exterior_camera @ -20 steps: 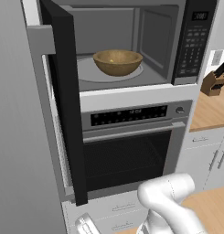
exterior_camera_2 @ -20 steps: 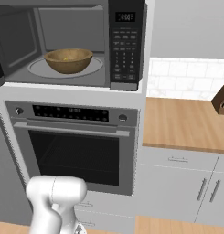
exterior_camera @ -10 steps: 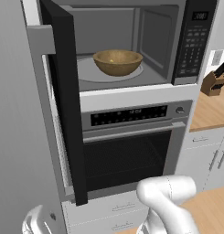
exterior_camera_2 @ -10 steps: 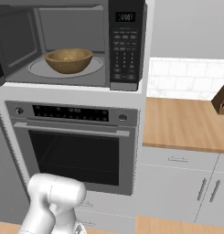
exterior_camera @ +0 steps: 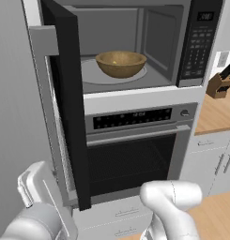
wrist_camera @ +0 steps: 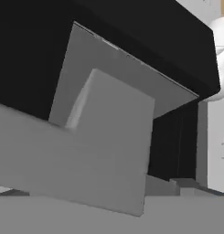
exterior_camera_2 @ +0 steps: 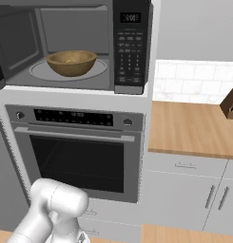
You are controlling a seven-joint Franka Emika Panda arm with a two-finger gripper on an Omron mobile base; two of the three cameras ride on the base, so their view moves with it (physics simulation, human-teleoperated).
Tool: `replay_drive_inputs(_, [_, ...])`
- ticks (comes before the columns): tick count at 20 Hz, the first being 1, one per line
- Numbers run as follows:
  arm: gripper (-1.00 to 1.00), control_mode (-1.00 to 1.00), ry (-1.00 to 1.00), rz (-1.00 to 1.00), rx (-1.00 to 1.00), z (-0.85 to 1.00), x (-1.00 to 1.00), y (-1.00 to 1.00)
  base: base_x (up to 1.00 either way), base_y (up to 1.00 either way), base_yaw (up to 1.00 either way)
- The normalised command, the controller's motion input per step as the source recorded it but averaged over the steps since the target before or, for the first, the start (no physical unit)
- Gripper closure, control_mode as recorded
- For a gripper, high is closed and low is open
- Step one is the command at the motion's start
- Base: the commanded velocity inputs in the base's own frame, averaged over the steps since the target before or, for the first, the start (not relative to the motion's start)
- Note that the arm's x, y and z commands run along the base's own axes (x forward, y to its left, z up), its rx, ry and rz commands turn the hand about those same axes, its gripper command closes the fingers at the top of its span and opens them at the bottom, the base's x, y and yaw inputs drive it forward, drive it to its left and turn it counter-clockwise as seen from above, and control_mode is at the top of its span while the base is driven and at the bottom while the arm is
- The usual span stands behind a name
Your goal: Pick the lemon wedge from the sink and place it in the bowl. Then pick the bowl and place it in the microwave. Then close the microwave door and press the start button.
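Hand (exterior_camera: pixel 34 187) low at the far left of the left base view, just beside the bottom edge of the microwave door (exterior_camera: pixel 67 93) — fingers not clear, so cannot tell whether apart or together. Door swung wide open, standing edge-on toward the camera, black frame reaching down past the oven (exterior_camera: pixel 135 150) front. Inside the microwave (exterior_camera_2: pixel 80 47), bowl (exterior_camera: pixel 121 63) sitting on the round glass plate (exterior_camera_2: pixel 42 72), upright and roughly centred; a speck of yellow in it — lemon wedge (exterior_camera_2: pixel 68 60), barely visible. Keypad panel (exterior_camera_2: pixel 131 45) to the right of the cavity. Further right, wooden counter (exterior_camera_2: pixel 194 128) with a knife block (exterior_camera_2: pixel 231 104) at its far edge.
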Motion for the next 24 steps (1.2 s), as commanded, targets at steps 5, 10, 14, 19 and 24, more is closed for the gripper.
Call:
replay_drive_inputs(5, [-1.0,-1.0,-0.2,-0.1,0.07,0.38,0.02,-1.0,0.0,0.0,0.0])
replay_drive_inputs(10, [-1.0,-1.0,-0.13,-0.08,0.1,0.37,0.06,-1.0,0.0,0.0,0.0])
replay_drive_inputs(14, [-1.0,-1.0,-0.01,-0.12,0.07,0.27,0.71,-1.0,0.0,0.0,0.0])
replay_drive_inputs(19, [-1.0,-1.0,0.0,-0.13,0.03,0.31,0.99,-1.0,0.0,0.0,0.0])
replay_drive_inputs(24, [-1.0,-1.0,0.0,-0.1,0.01,0.39,1.0,-1.0,0.0,0.0,0.0])
